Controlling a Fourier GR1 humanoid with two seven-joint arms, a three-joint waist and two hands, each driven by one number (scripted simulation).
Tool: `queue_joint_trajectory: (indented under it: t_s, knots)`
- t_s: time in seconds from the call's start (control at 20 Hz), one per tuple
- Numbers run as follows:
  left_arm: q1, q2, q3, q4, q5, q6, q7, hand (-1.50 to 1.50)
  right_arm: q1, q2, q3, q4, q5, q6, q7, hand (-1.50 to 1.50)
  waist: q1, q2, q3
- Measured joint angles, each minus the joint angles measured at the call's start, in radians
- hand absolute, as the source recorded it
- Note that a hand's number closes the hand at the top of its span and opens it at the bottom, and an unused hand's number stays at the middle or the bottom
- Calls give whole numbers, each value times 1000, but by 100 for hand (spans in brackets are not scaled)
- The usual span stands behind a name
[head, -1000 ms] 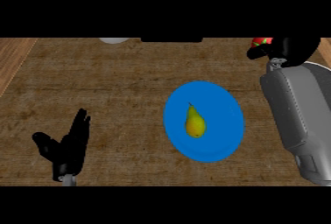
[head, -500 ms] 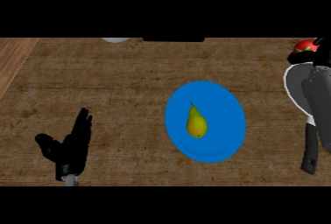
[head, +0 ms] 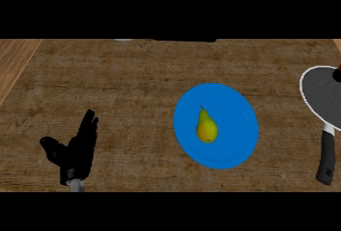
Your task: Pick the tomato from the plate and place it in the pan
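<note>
**Tomato nearly out of sight, pear on the plate**

While the left hand (head: 76, 146) rests w/ fingers straight up and thumb splayed apart, holding nothing, it sits well left of the plate (head: 230, 144), low in the view; prob. parked, since nothing near it needs doing. The right hand shows only a black fingertip at the right edge, over the pan, so no saying how its fingers stand.

The counter (head: 120, 81) runs under everything: brown, rough-grained wood, w/ a paler plank strip far left of the plate.

The plate is blue, flat, smooth, drawn taller than wide. On it, about centre, lies a pear (head: 205, 127): yellow-green, narrow neck, thin dark stem pointing away from the robot. No tomato on the plate, contrary to the task wording.

Right of the plate, apart from it, sits the pan (head: 320, 97): dark grey inside, pale rim, round, cut off by the view's edge. Its black handle (head: 325, 155) points back toward the robot, which would suit a grab from that side.

At the far right edge, over the pan, a small red sliver (head: 339, 68) shows. Prob. the tomato, but too little is visible to be sure, or to tell if it's lying in the pan, above it, or held. If it is the tomato, the job looks at or near its placing step.
</note>
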Motion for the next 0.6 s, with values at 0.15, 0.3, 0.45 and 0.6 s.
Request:
queue_joint_trajectory:
  t_s: [0.15, 0.3, 0.45, 0.6]
  knots:
    - [-14, -2, -4, 3, 1, -4, 9, 0, 8, -53, -8, 84, 15, 33, 14, -150, 9, 8, 0]
    - [-19, 3, -1, 6, 9, -15, 14, 0, 18, -74, -43, 144, -23, 86, -34, -150, 14, 11, 2]
    - [-18, 1, -1, 5, 10, -19, 6, 0, 30, -93, -68, 173, -46, 86, -93, -150, 20, 13, 3]
    - [-16, -2, -1, 8, 11, -21, -4, 0, 31, -106, -105, 175, -86, 74, -168, -150, 21, 14, 5]
